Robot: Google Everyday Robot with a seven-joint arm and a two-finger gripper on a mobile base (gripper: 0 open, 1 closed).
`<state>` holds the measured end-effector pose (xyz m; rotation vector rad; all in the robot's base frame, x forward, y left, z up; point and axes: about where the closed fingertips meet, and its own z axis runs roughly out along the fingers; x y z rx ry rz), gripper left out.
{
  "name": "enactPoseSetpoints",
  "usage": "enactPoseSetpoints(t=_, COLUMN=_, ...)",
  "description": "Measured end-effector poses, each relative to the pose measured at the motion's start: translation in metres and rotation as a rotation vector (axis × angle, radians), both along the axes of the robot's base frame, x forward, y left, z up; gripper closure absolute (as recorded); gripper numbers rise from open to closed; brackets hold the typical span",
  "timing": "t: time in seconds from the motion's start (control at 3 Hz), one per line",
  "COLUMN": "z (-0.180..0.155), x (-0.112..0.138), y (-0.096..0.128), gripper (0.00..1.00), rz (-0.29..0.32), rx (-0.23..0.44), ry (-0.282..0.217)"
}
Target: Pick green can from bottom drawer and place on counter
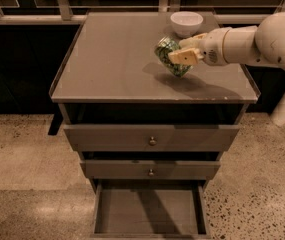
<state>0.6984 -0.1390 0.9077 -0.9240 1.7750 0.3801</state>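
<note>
Already out of the bottom drawer (147, 214), which lay pulled open and bare at floor level, the green can (168, 54) sat in the robot's opening claw (184, 56) over the right rear part of the worktop (112, 59). The arm (242, 44) reached in from the right, its claw opening at the can's body from that side. The can hung tilted, its long axis slanting from upper left to lower right, with its shadow off to the left. Whether its lower end touched the surface could not be told. A white bowl (186, 23) stood just behind. By all appearances the placing step was nearly done: the drop point lay straight below, and the can would need righting or it might roll.
</note>
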Motion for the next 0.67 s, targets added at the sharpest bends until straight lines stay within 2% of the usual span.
enactPoseSetpoints(t=0.33, z=0.0000, x=0.0000, y=0.0000, gripper=0.11, rz=0.000, rx=0.000, ry=0.000)
enactPoseSetpoints(t=0.67, z=0.0000, x=0.0000, y=0.0001, gripper=0.00, rz=0.000, rx=0.000, ry=0.000)
